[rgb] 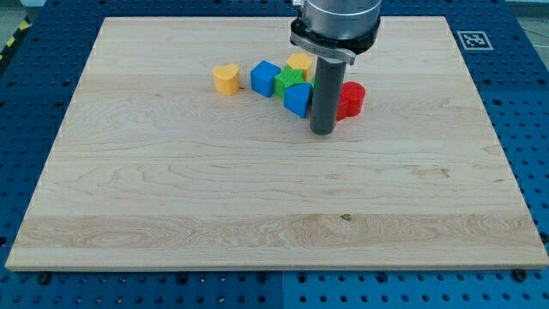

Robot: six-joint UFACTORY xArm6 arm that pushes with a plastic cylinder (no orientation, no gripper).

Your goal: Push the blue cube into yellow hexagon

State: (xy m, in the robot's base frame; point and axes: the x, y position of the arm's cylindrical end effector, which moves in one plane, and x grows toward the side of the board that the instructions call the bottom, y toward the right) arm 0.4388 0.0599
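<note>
A blue cube [265, 77] sits near the view's top centre, just left of a green block [291, 83]. A yellow hexagon [300, 63] lies behind the green block, up and to the right of the blue cube, partly hidden by the green block. A second blue block [297, 99] sits below the green one. My tip [322, 130] rests on the board just right of that second blue block, below and to the right of the blue cube, apart from it.
A yellow heart-shaped block [226, 79] lies left of the blue cube. A red block [349, 99] sits right of the rod, partly hidden by it. The wooden board [257, 206] lies on a blue perforated table, with a marker tag [473, 39] at top right.
</note>
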